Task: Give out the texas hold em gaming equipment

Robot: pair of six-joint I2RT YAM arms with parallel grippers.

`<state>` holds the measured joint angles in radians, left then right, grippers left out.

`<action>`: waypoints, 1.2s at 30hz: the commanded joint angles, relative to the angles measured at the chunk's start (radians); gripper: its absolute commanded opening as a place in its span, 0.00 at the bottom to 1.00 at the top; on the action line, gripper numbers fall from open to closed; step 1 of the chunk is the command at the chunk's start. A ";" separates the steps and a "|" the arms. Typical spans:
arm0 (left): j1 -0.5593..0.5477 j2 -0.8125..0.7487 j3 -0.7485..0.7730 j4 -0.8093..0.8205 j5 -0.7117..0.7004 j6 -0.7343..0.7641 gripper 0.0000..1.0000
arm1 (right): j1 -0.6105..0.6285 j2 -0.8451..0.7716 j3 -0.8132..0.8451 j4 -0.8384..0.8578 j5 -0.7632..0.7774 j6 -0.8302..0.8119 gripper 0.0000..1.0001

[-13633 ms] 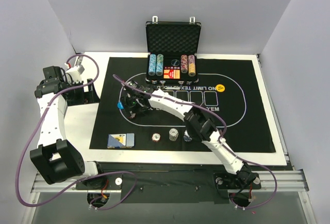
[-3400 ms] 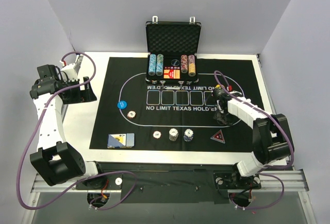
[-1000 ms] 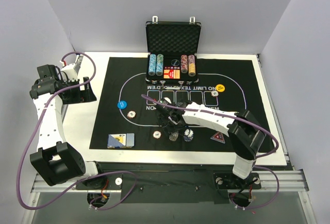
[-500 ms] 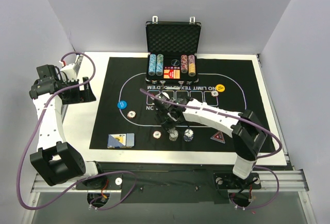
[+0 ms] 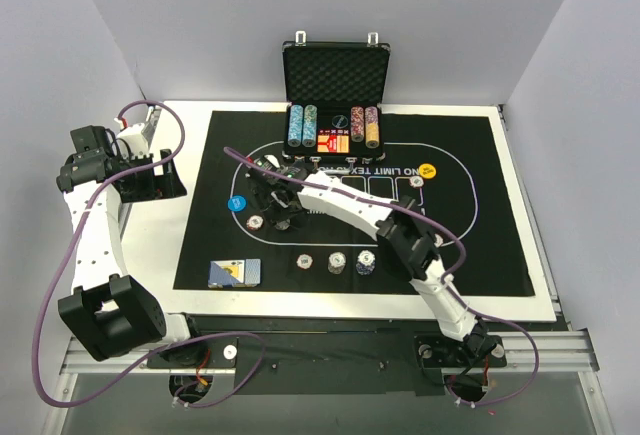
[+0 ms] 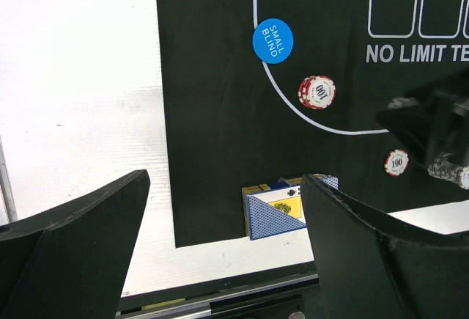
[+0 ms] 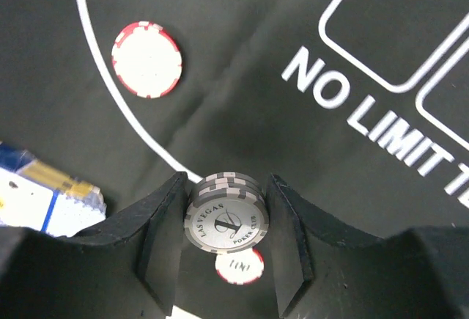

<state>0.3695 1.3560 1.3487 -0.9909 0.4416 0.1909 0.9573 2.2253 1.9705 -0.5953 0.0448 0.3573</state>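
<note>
My right gripper (image 5: 272, 201) reaches to the left part of the mat and is shut on a small stack of grey-white striped chips (image 7: 226, 213), held above the mat. A red-white chip (image 7: 146, 59) lies on the mat beyond it, and another red-white chip (image 7: 239, 264) lies below the stack. In the top view a blue disc (image 5: 237, 203), a red chip (image 5: 256, 222), three chip piles (image 5: 337, 262), the card deck (image 5: 235, 272) and a yellow disc (image 5: 427, 169) lie on the mat. The triangular marker is hidden. My left gripper (image 6: 227, 260) is open and empty over the white table at the left.
The black case (image 5: 335, 105) stands open at the back of the mat, with chip columns inside. The black mat (image 5: 480, 235) with white lettering covers most of the white table (image 5: 190, 125). My right arm (image 5: 350, 210) crosses the mat's middle. Grey walls close in on both sides.
My right gripper closed on the grey-white chips at the front chip row, lifted them and swung left and back towards the blue disc. The left arm has not moved.
</note>
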 commanded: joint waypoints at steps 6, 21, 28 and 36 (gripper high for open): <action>0.012 -0.006 0.006 0.012 0.017 0.019 0.96 | -0.012 0.183 0.238 -0.054 -0.014 0.009 0.32; 0.019 -0.015 -0.005 0.008 0.014 0.033 0.96 | -0.028 0.266 0.286 -0.041 -0.026 0.017 0.33; 0.019 -0.021 0.000 -0.002 0.013 0.032 0.96 | -0.032 0.270 0.291 -0.044 -0.036 0.006 0.55; 0.020 -0.014 0.018 -0.015 0.026 0.027 0.96 | -0.045 0.119 0.225 -0.043 -0.014 -0.020 0.69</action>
<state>0.3809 1.3560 1.3369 -0.9928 0.4427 0.2062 0.9287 2.5057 2.2322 -0.6102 -0.0124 0.3599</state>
